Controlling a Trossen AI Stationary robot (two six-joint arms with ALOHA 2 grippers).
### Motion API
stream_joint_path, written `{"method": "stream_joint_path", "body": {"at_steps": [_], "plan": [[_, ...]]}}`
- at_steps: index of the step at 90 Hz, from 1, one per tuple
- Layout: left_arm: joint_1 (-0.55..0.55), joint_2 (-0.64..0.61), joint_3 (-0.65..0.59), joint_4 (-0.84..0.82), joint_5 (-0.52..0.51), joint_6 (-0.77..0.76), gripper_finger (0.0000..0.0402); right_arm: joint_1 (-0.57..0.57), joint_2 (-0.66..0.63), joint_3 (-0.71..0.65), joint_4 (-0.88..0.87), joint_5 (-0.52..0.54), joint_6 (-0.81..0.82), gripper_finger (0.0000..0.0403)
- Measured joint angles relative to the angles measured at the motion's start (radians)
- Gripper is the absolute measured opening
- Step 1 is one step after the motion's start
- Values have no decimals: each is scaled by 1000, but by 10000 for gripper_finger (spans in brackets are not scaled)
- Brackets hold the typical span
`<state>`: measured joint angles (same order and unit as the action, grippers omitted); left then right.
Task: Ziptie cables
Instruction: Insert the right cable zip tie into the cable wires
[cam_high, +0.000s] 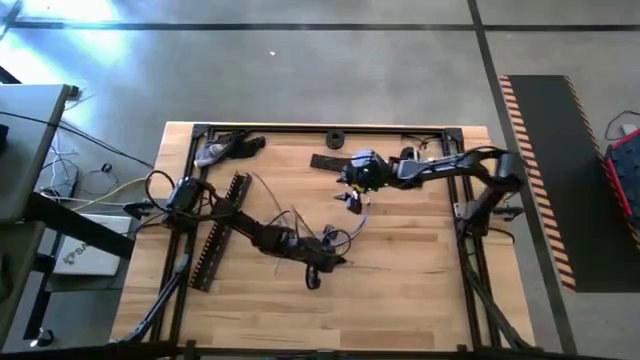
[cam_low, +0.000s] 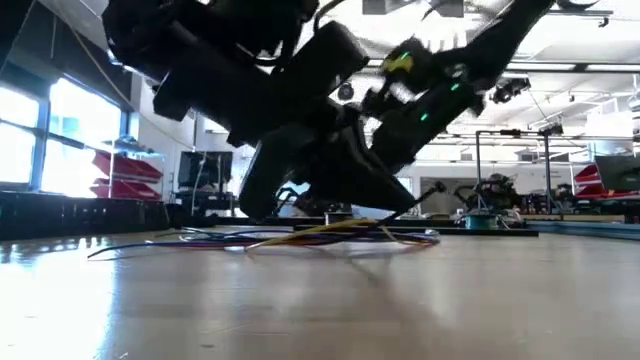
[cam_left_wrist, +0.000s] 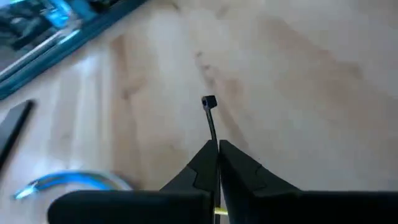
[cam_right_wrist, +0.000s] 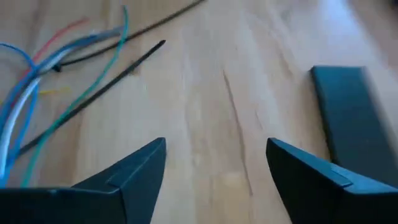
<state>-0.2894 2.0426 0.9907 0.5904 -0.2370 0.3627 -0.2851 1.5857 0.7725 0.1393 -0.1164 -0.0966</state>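
Several thin coloured cables (cam_high: 330, 235) lie in loose curves on the wooden table's middle; they also show in the low view (cam_low: 300, 238) and the right wrist view (cam_right_wrist: 31, 68). A loose black zip tie (cam_right_wrist: 93, 93) lies beside them. My left gripper (cam_left_wrist: 217, 149) is low at the cables' near side (cam_high: 330, 262), shut on another black zip tie (cam_left_wrist: 210, 118). My right gripper (cam_right_wrist: 216, 152) hangs open at the cables' far side (cam_high: 352, 203), with bare wood between its fingers. My left gripper pinches the zip tie's thin strap (cam_left_wrist: 213, 135) between its two fingertips, a short way behind the square head (cam_left_wrist: 209, 101). The fingers lie along the strap. The head end sticks out past the fingertips, just above the wood; the rest is hidden behind the fingers.
A long black slotted strip (cam_high: 220, 235) lies at the table's left under the left arm. Dark parts (cam_high: 228, 147) lie at the far left, a small black ring (cam_high: 335, 138) and a flat black piece (cam_high: 325, 160) near the far edge. Bare wood spreads across the near right.
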Motion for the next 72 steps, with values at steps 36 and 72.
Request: {"method": "stream_joint_path", "body": {"at_steps": [36, 72], "plan": [[-20, -3, -124, 281, -85, -105, 0, 357, -252, -346, 180, -62, 37, 222], [-20, -3, -122, 289, -82, -102, 0, 586, -59, -247, 309, 239, 15, 215]]}}
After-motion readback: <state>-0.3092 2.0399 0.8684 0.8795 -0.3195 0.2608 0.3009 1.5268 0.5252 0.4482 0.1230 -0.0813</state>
